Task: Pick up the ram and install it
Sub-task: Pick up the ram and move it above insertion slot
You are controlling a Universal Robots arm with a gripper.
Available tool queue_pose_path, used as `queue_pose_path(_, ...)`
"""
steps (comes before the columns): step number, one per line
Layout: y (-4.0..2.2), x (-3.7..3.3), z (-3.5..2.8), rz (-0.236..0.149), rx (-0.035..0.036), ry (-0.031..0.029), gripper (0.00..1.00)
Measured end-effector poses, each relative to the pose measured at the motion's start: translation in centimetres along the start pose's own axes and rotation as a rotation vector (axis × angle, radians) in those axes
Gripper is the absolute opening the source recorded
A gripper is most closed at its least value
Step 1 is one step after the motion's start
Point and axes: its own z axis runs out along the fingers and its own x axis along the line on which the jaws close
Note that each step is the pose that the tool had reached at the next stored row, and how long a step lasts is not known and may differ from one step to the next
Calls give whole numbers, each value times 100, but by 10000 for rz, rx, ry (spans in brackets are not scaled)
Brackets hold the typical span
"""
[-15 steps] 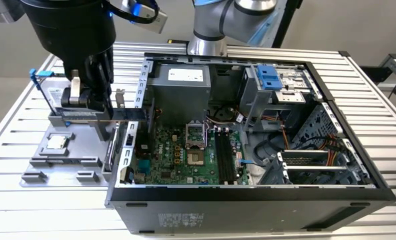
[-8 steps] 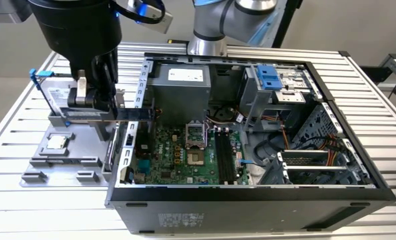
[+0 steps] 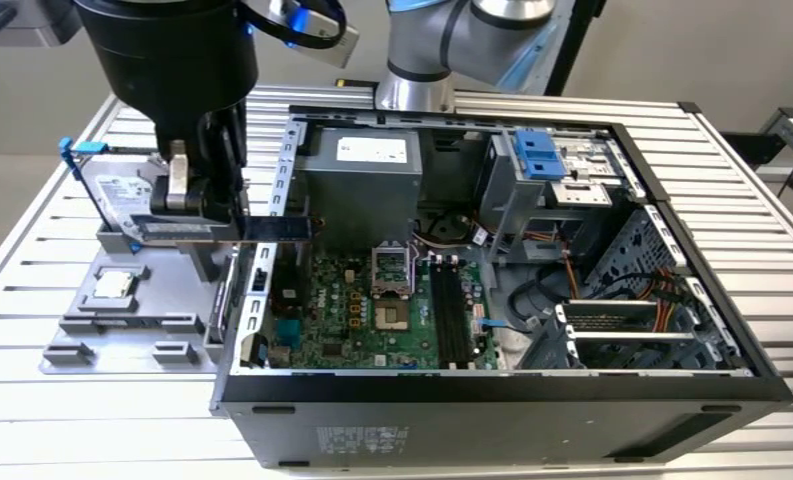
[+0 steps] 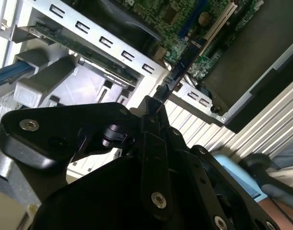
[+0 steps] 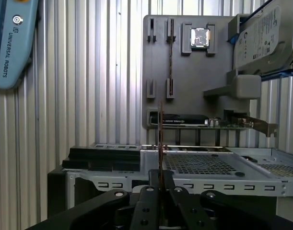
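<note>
One gripper (image 3: 189, 222) hangs beside the open computer case (image 3: 503, 390), at the exterior view's left, its fingers closed tight on the ram (image 3: 283, 229), held level with one end over the case wall, above the grey parts tray (image 3: 116, 325) holding the processor chip (image 3: 113, 287)

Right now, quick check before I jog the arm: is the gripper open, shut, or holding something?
The gripper is shut on the ram, which is clamped edge-on between its fingers.
</note>
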Motion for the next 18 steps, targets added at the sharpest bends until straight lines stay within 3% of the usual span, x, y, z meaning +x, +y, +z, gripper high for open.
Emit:
queue_pose_path(10, -130, 0, -3, 0, -2, 1, 0)
queue_pose_path(18, -269, -1, -5, 0, -8, 1, 0)
